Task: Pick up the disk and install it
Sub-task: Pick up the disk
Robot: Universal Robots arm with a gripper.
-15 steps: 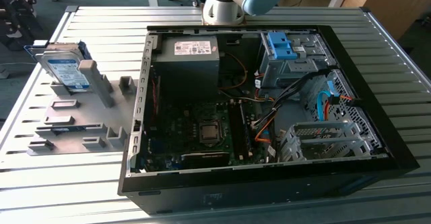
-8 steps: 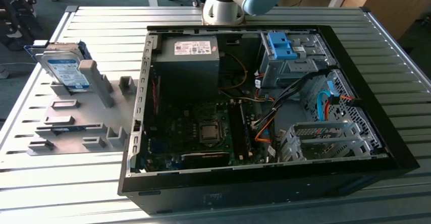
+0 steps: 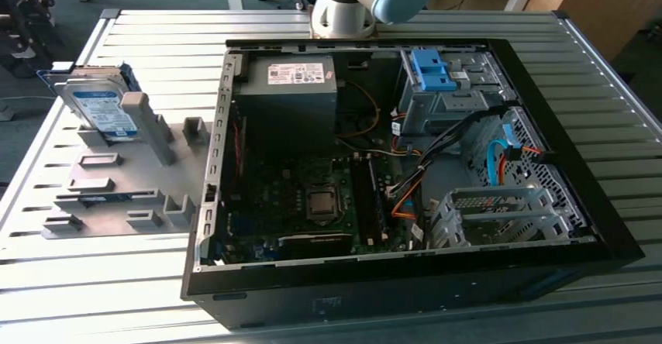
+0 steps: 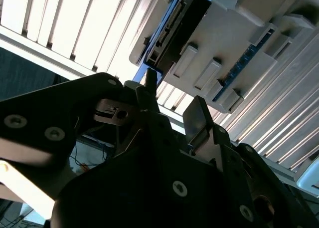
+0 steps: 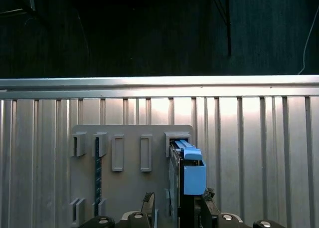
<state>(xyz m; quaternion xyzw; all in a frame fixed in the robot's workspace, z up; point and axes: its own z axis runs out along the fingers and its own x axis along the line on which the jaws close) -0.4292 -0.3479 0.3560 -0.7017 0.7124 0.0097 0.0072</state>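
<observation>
One disk stood on edge, leaning in one grey slotted rack at the exterior view's left, near one open computer case. One gripper had its fingers spread apart and grasped nothing; in the first wrist view the disk lined up between them, untouched. One blue bracket sat inside the case. The surface was a ribbed metal table, with dark floor beyond its edge.
</observation>
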